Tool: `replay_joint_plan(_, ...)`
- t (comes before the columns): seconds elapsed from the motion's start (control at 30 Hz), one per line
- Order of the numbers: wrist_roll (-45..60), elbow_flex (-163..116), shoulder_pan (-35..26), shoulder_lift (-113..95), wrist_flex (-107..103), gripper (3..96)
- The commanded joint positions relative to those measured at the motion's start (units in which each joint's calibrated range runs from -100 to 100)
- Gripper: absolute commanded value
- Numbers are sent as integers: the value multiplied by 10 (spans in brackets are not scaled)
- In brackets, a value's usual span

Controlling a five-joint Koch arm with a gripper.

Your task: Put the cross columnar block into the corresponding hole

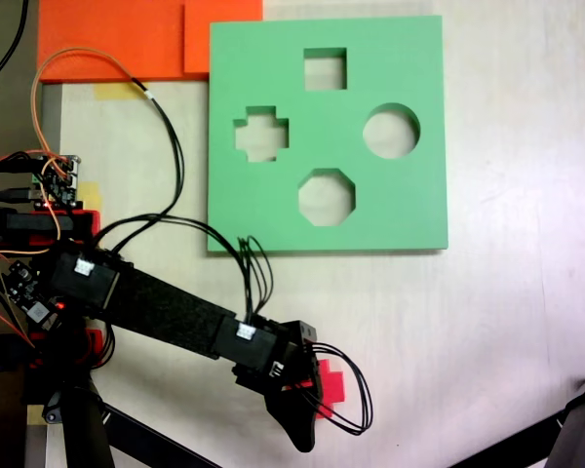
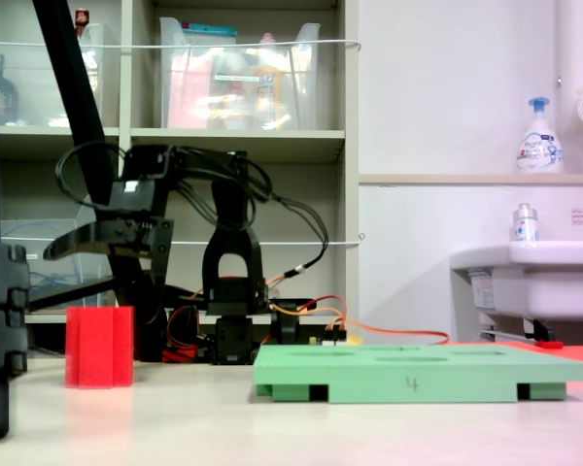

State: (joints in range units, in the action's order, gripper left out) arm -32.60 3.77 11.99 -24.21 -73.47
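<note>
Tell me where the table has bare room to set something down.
In the first exterior view, bare table runs right of the green board and below it, right of the red block. The left edge is crowded with the arm's base, wires and circuit boards.

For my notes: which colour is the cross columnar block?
Bright red; the cross columnar block shows best in the second exterior view.

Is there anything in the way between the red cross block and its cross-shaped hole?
Nothing visible. The red cross block stands on bare table below the green board, and the cross-shaped hole is empty. Only the end effector hangs above the block.
</note>
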Motion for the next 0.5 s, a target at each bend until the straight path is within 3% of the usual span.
replay_joint_plan(0.03, 4, 26, 0, 12, 36, 948)
replay_joint_plan(0.5, 4, -45, -4, 41, 118, 948)
